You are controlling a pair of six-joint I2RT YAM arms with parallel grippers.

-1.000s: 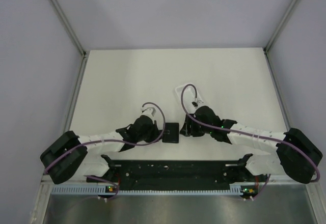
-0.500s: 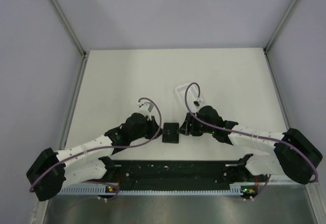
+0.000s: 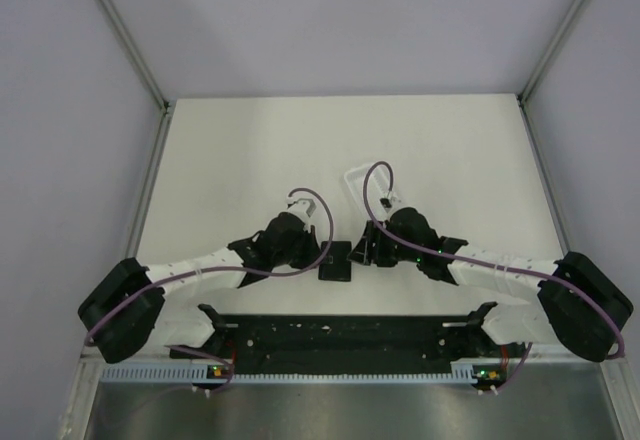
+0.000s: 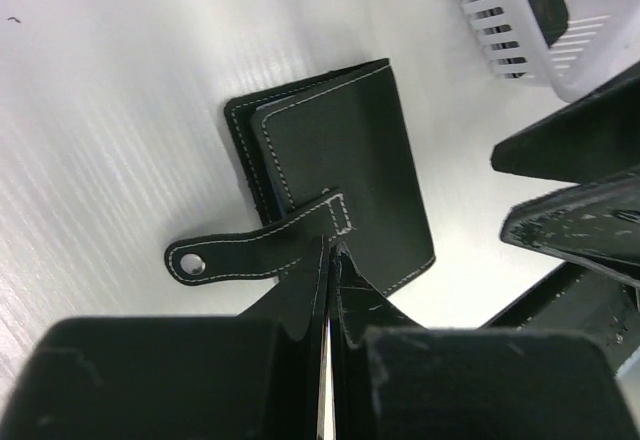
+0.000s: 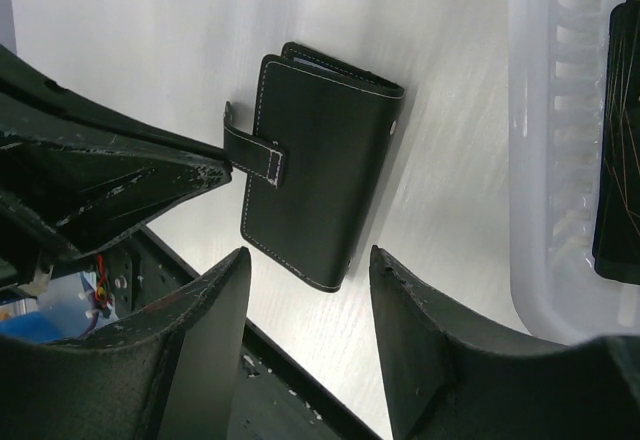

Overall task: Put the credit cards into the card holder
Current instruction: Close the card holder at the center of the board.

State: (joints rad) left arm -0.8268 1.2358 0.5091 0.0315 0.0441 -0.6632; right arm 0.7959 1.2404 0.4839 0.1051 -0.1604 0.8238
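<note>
Here the closed wallet (image 5: 320,150) lies just ahead of the parted right claw (image 5: 308,260), lengthwise along its reach; the clenched left claw (image 4: 330,250) sits at its strap (image 4: 245,252).

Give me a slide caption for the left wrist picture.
Shut left gripper poised at the strap of the closed black wallet, white tray beyond.
</note>
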